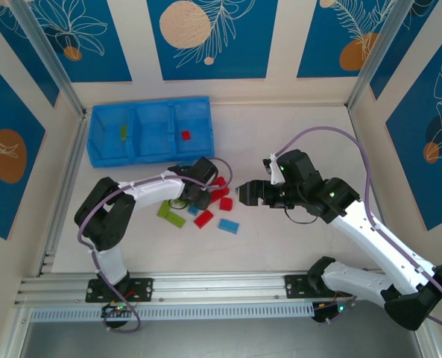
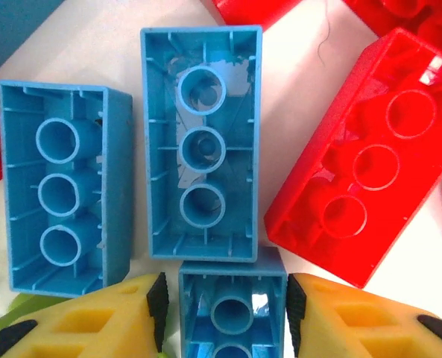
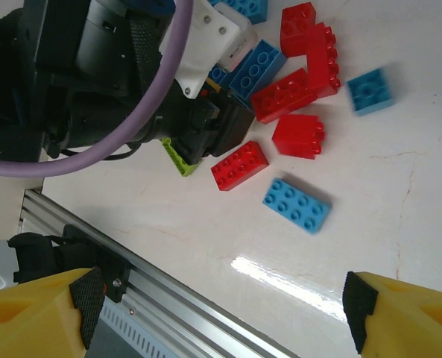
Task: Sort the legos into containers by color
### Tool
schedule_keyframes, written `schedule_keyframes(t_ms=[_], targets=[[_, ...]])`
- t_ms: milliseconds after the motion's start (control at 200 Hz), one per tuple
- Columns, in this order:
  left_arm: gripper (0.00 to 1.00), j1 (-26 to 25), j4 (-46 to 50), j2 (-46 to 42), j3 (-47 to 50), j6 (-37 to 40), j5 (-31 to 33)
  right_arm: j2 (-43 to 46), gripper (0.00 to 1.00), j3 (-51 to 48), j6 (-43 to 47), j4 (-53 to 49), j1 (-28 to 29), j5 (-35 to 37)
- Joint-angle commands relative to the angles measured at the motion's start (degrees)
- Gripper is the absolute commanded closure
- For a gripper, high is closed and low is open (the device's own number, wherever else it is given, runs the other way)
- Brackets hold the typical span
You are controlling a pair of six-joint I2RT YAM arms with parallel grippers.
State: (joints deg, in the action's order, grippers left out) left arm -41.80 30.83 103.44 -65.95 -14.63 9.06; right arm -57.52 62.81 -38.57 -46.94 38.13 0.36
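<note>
Closes the left fingers point(image 2: 86, 324) on a small light-blue hard-plastic lego brick point(image 2: 232, 313), hollow side up on the white table point(image 2: 302, 89), probably light, stiff, slick, best squeezed mid-wall; holds the right fingers point(image 3: 34, 313) spread, empty.

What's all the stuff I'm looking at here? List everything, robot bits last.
Tray: one, bright blue, three compartments, far left of the table.
Green brick: one, tray's left compartment.
Red brick: one, tray's right compartment.
Loose red bricks: at least four, mid-table pile.
Loose light blue bricks: at least four, same pile.
Loose green bricks: two, pile's left edge.
Table: one, white.
Wall panels: blue, leaf drawings, around the table.
Left arm, right arm: black and white.
Left fingers: yellow, either side of a light blue brick.
Right fingers: yellow, wide apart, nothing between.
</note>
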Motion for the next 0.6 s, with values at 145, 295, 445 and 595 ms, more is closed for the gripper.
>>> schedule_keyframes(t_ms=[145,295,445,595], targets=[[0.60,-0.2,2.0,3.8,0.4,0.4,0.8,0.3,0.14,-0.1,-0.8,0.5,-0.3,-1.7],[0.68,-0.2,2.5,0.8,0.7,0.4,1.0,0.8,0.14,0.1,-1.0,0.4,-0.2,-1.8],[0.73,0.0,2.3,-10.3,0.6,0.2,-0.3,1.5,0.14,0.2,-1.3,0.7,-0.3,-1.4],[0.73,5.9,3.6,-17.8,-4.4,2.7,4.4,2.0,0.14,-0.3,-1.8,1.3,-0.2,-0.7]])
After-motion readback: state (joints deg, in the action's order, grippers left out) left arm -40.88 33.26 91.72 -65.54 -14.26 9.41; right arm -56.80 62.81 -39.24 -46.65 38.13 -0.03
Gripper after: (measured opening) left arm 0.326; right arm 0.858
